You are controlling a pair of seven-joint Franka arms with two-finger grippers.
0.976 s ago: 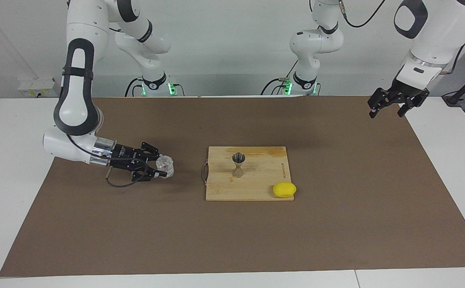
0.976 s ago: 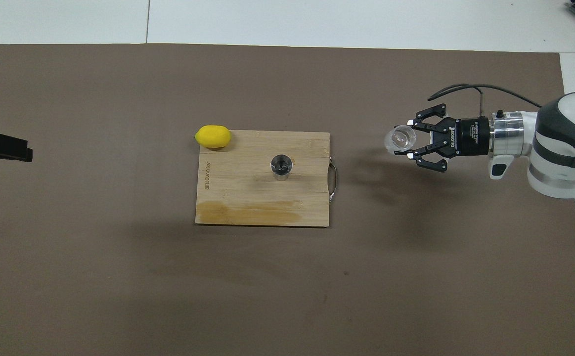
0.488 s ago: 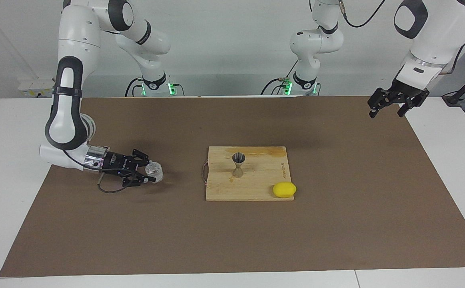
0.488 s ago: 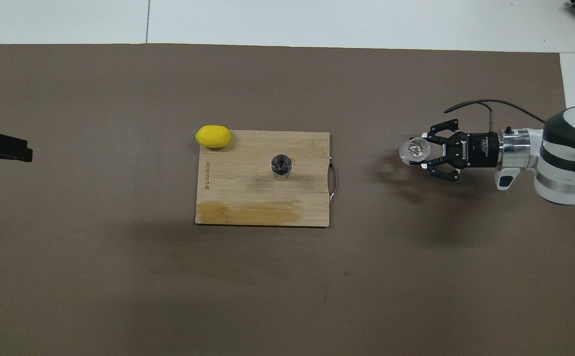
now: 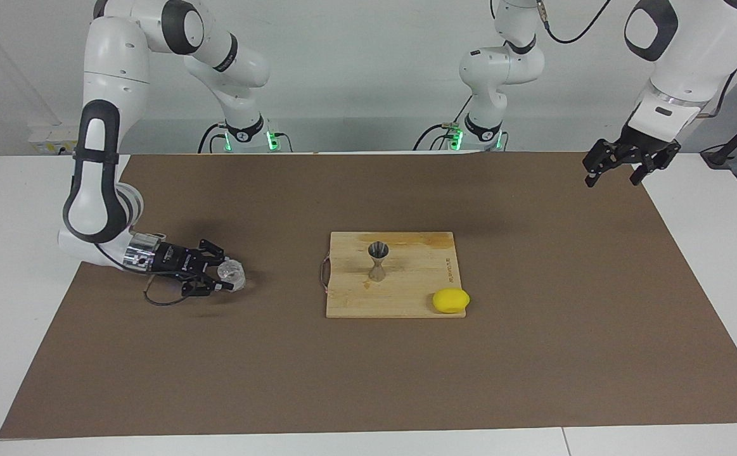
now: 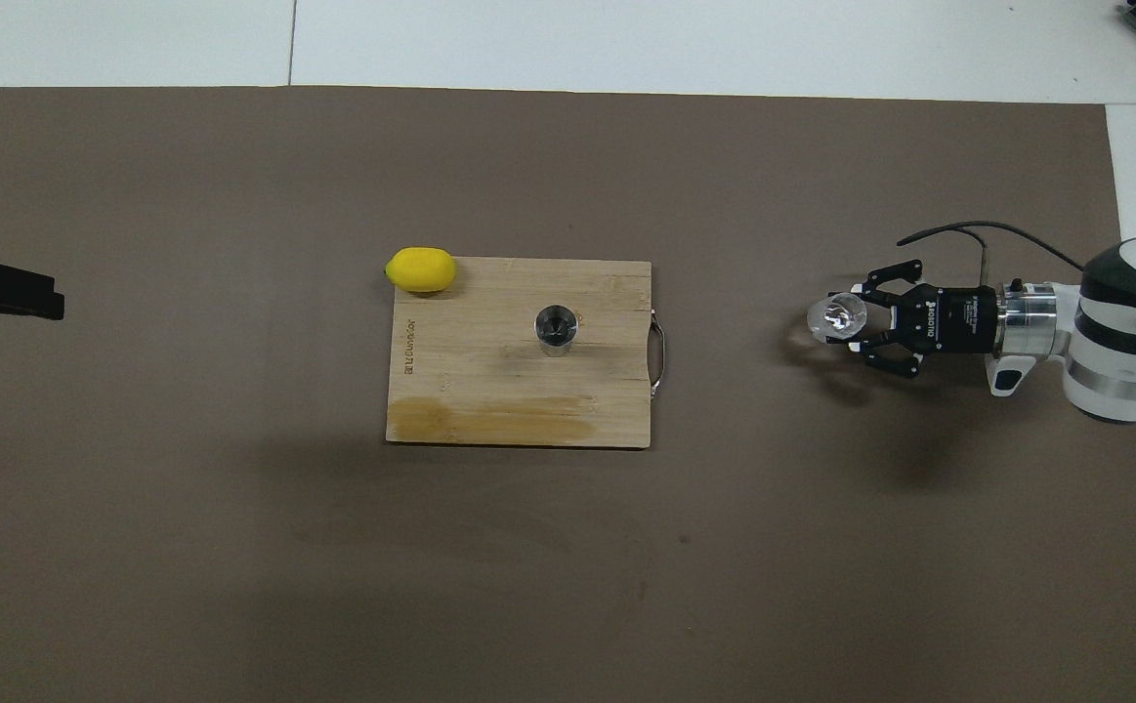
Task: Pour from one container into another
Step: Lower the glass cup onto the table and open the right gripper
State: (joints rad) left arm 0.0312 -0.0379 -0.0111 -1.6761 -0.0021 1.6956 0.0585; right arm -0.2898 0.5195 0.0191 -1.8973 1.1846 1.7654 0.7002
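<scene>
Gripping glass cup in right hand, at three o'clock of jigger; lemon sitting on board; left hand waiting open.

Small clear glass cup, thick-walled, at the brown mat's right-arm end, metal hourglass jigger upright mid-board, cup at its three o'clock overhead, well apart

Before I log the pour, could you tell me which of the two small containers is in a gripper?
The clear glass cup: the right gripper is shut on it above the brown mat. The metal jigger stands on the cutting board.
</scene>
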